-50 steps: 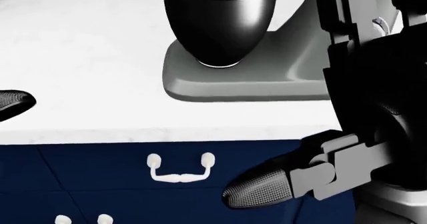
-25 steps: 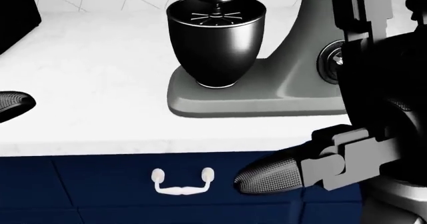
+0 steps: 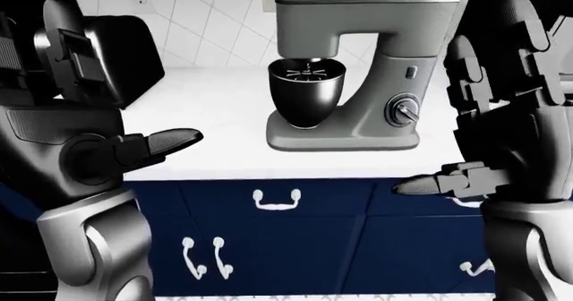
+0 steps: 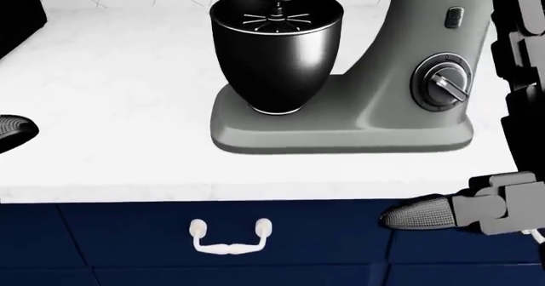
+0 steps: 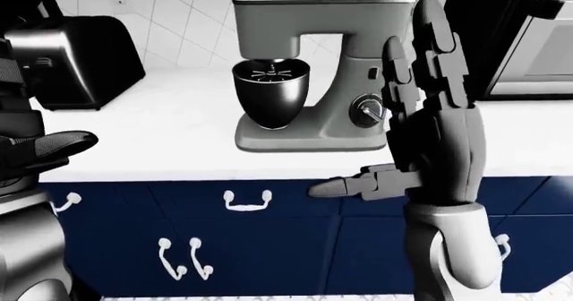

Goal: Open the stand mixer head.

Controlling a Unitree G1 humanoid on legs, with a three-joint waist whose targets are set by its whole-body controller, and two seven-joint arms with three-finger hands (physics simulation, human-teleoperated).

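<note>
Right hand point(image 5: 428, 123) is raised, fingers spread and gripping nothing, beside the stand mixer point(image 5: 322, 72) on the bench point(image 5: 170, 133) (head down). It has cleared the head view's centre since earlier, exposing the mixer's dial point(image 4: 443, 82); left hand point(image 3: 125, 154) is likewise spread and empty.

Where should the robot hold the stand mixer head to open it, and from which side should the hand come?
Probably the overhanging end of the stand mixer head, above the black bowl. It juts free to the view's left, far from the column, so lifting there gives the best leverage. The open right hand could come from below that end, fingers under it. The hinge itself is not visible.
</note>
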